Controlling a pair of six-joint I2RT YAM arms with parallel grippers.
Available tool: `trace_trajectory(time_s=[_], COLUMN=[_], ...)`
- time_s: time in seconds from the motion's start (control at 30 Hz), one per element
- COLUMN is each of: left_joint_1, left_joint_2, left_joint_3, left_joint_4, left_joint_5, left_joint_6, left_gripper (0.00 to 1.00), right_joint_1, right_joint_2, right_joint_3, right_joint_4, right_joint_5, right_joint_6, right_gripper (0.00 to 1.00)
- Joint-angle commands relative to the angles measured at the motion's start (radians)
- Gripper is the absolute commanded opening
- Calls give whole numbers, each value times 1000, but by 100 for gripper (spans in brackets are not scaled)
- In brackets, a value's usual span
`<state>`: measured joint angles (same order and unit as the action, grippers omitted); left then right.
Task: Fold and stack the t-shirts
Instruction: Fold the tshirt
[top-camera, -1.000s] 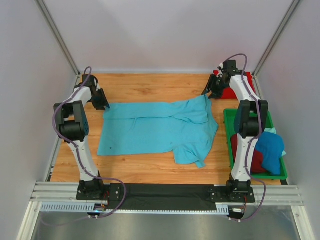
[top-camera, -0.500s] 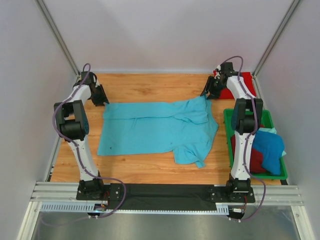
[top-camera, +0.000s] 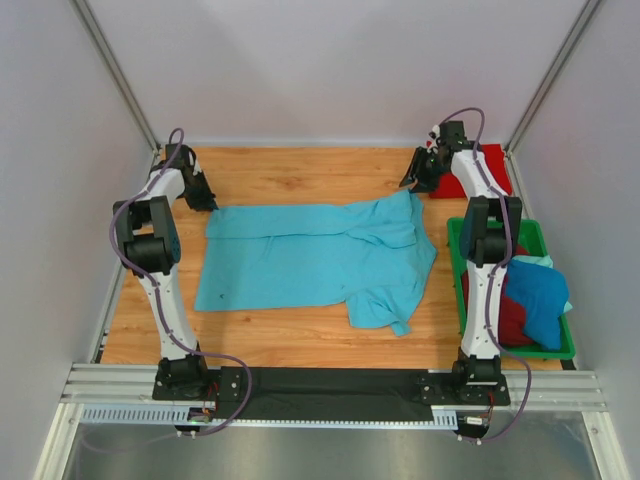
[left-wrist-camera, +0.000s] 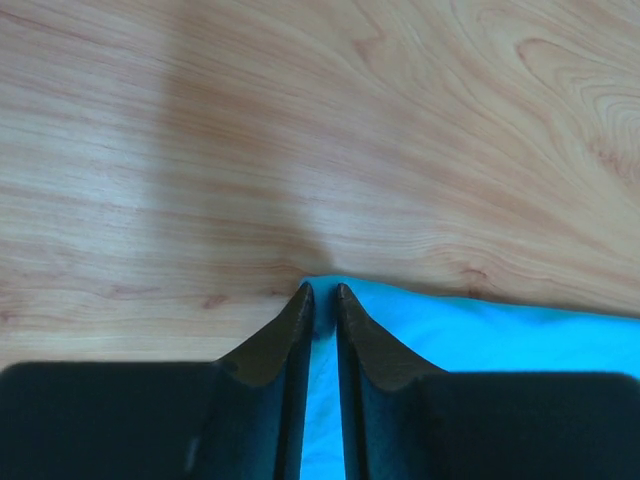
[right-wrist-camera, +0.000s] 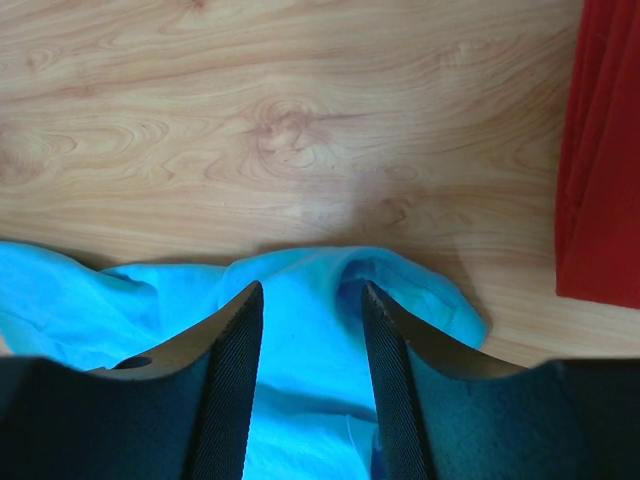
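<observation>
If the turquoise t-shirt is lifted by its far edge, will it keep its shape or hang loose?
The turquoise t-shirt would probably hang limp: it lies wrinkled, one side folded over. It bunches between the left gripper's fingers, so it is likely thin and light. Pushed, it may crumple.

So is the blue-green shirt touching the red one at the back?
Apart. The right wrist view shows a strip of bare table between the edge of the turquoise shirt and the red shirt.
</observation>
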<state>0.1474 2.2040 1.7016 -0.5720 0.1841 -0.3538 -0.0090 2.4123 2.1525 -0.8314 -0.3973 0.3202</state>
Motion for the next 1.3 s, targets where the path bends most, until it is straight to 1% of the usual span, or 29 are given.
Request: trace_trajectory(time_s=[0.0,0.07,0.13,0.17,0.2,0.23,0.3,0.33,0.37,0.4,0.43,0.47,0.57,0.67,0.7,0.73,0.77,0.8,0.83,0.87,0.93,1.0,1.07,1.1,1.13,1.17,1.2,1.23,1.27], left_joint_1=[6,6,6,6,6,6,7,11,11,14,24,29,31,31,31,31,32,31,32,32,32,32,31,31,31,31,29,30,32], left_joint_2=[16,14,5,-1,-7,-19,-36,-59,-75,-90,-117,-125,-125,-109,-98,-93,-90,-90,-117,-141,-228,-297,-331,-364,-383,-398,-420,-426,-425], left_joint_3=[38,36,26,21,9,1,-32,-45,-60,-92,-108,-118,-108,-97,-86,-77,-65,-57,-69,-86,-151,-184,-213,-232,-256,-311,-333,-353,-381], left_joint_4=[8,11,21,23,27,41,63,79,87,96,122,132,121,133,130,124,104,81,63,63,70,29,-8,-25,-23,-14,-2,3,3], left_joint_5=[18,18,20,18,15,12,-8,-29,-63,-122,-142,-158,-211,-204,-190,-161,-152,-149,-159,-172,-183,-216,-225,-221,-212,-190,-160,-146,-120], left_joint_6=[1,-13,-23,-30,-42,-50,-79,-89,-102,-114,-141,-151,-163,-172,-172,-165,-143,-139,-134,-122,-100,-85,-83,-89,-99,-105,-106,-106,-103], left_gripper=[21,15,12,7,4,1,0,0,0,0,0,0,0,0,0,0,4,16,38,44,57,61,60,58,53,51,48,42,39], right_joint_1=[32,37,44,44,49,49,47,47,47,40,34,27,23,23,23,23,23,24,24,23,26,27,36,40,43,46,47,49,47], right_joint_2=[25,33,33,33,31,28,19,-1,-16,-31,-63,-74,-61,-25,-15,5,7,4,-16,-30,-87,-164,-221,-278,-306,-330,-366,-378,-386], right_joint_3=[59,64,63,61,60,60,58,46,34,12,-53,-77,-72,-51,-34,-16,10,15,15,26,36,0,-66,-157,-202,-248,-332,-365,-391], right_joint_4=[20,18,15,17,20,23,43,51,67,95,132,199,219,244,233,221,195,183,173,137,54,14,-12,-9,4,18,29,58,61], right_joint_5=[-6,-8,-3,6,11,15,73,125,256,290,299,320,359,319,313,302,285,279,275,265,281,282,258,241,224,181,164,135,121], right_joint_6=[-9,-9,-4,-3,8,14,34,58,77,97,144,164,195,207,206,201,186,175,162,136,112,97,100,108,120,126,143,149,152], right_gripper=[46,44,42,41,37,33,17,0,0,0,0,0,0,0,4,10,19,27,44,49,57,59,59,59,58,57,53,49,43])
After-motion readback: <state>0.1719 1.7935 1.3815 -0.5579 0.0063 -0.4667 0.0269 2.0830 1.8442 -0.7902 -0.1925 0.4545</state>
